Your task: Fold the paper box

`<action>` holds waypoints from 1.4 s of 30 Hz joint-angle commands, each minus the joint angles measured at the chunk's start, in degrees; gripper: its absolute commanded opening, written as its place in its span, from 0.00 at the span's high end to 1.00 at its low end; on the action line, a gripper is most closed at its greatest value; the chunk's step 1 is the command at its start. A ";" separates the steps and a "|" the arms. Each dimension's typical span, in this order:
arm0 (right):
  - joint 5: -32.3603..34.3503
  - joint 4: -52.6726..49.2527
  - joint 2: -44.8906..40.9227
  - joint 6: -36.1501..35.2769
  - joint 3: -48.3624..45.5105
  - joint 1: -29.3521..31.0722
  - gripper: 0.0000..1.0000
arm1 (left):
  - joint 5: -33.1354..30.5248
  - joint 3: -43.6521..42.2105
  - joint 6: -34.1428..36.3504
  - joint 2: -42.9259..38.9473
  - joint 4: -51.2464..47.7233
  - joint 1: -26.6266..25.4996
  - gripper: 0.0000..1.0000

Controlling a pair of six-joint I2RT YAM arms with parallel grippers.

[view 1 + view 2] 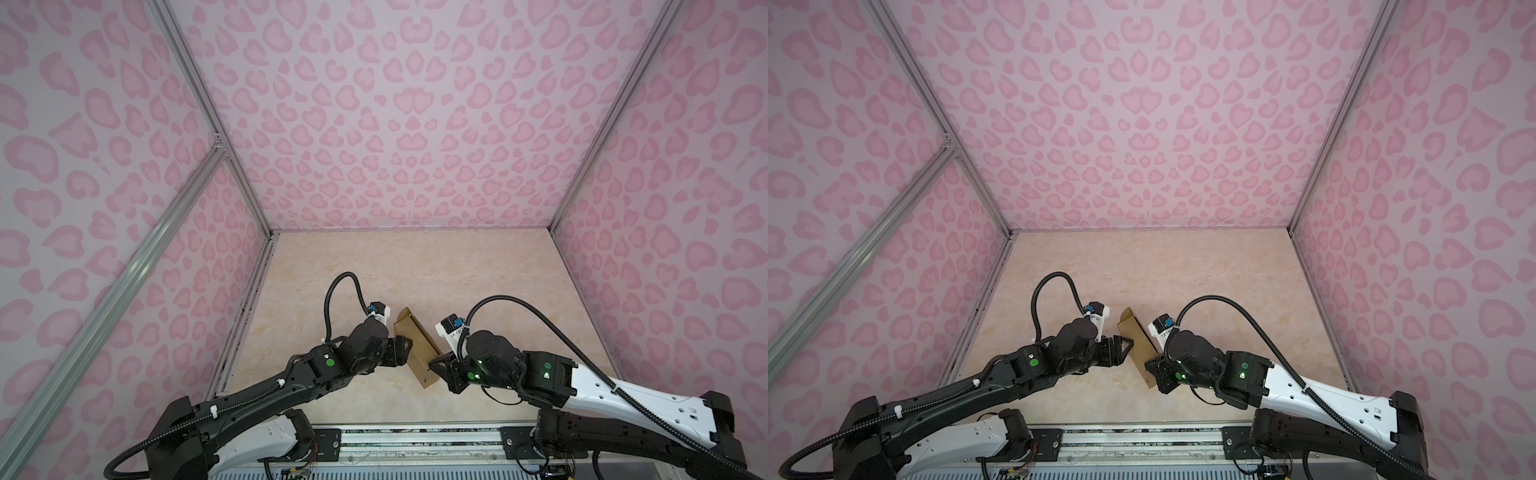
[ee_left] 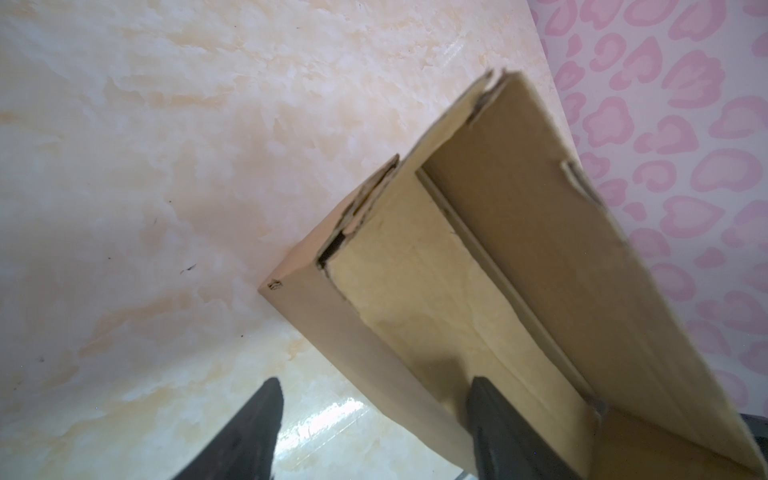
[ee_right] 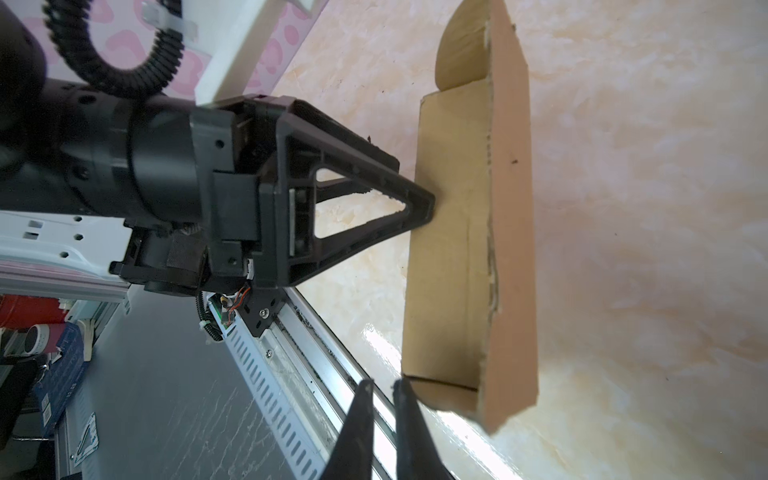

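- You have the paper box (image 1: 417, 349) standing on edge on the surface (image 1: 374, 270), nearer its front than its back, between the 2 hands.
- In both top views the box runs on a slant: far end toward the left, near end toward the right.
- The left hand (image 1: 409, 347) sits left of the box, facing its hollow side. Of its 2 fingers (image 2: 266, 415), 1 lies in front of the box's inside, the other over bare surface.
- The right hand (image 1: 433, 362) sits right of the box, fingertips just beside its near corner.
- The rail (image 1: 415, 440) runs along the surface's front edge, in front of both hands.
- The left wall (image 1: 124, 249), back wall (image 1: 395, 124) and right wall (image 1: 685, 249) close the other 3 sides.
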 commanded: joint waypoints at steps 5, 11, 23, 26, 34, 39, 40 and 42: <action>0.99 1.49 -2.00 0.77 2.65 0.22 0.85 | 0.25 -0.44 0.49 0.03 -6.19 -0.12 0.27; 9.39 -5.35 -2.41 1.90 5.51 -1.46 0.80 | -0.27 1.10 1.13 -0.82 -7.22 -0.12 0.27; 6.62 -2.42 -1.97 3.89 2.85 -5.50 0.82 | -2.66 5.97 4.87 -2.71 -10.28 -0.12 0.23; 5.93 -1.93 -2.09 3.96 3.00 -5.79 0.82 | -3.54 7.97 5.69 -3.77 -11.61 -0.12 0.23; 2.47 1.51 -2.54 4.13 2.15 -8.02 0.81 | -4.22 16.69 14.84 -7.46 -16.97 5.44 0.19; 2.03 2.97 -1.92 4.14 1.47 -8.19 0.81 | 4.99 21.18 18.00 -2.88 -17.10 13.31 0.19; 2.04 3.40 -1.92 4.24 1.24 -8.27 0.82 | 5.58 22.24 18.36 -1.51 -16.83 14.10 0.19; 1.32 4.36 -1.62 4.43 0.99 -8.27 0.82 | 7.27 24.14 18.66 0.86 -16.21 15.33 0.19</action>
